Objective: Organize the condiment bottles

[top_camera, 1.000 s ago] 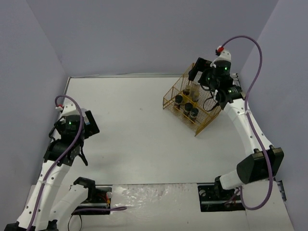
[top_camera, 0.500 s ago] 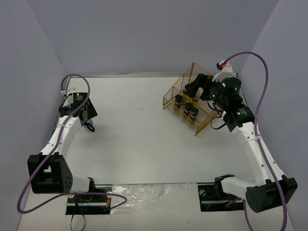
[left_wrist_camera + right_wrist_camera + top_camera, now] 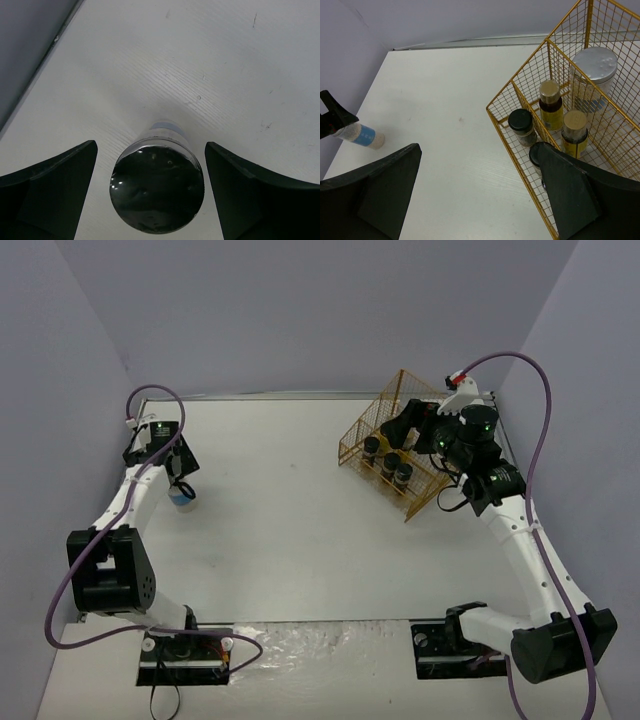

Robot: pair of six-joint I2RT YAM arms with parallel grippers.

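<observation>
Gold wire basket (image 3: 517,75) at the table's far right already holds most condiment bottles (image 3: 550,102), the right gripper (image 3: 479,147) spread open beside it. One blue-labelled jar (image 3: 158,187) stands alone near the left edge. The left gripper (image 3: 150,145) straddles it with jaws apart, so it is not yet gripped.

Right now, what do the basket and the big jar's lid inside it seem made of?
Basket: likely thin metal wire with a gold finish, an open see-through grid. Jar lid: metal or silvered plastic, cannot tell which; dull silver, dimpled top.
</observation>
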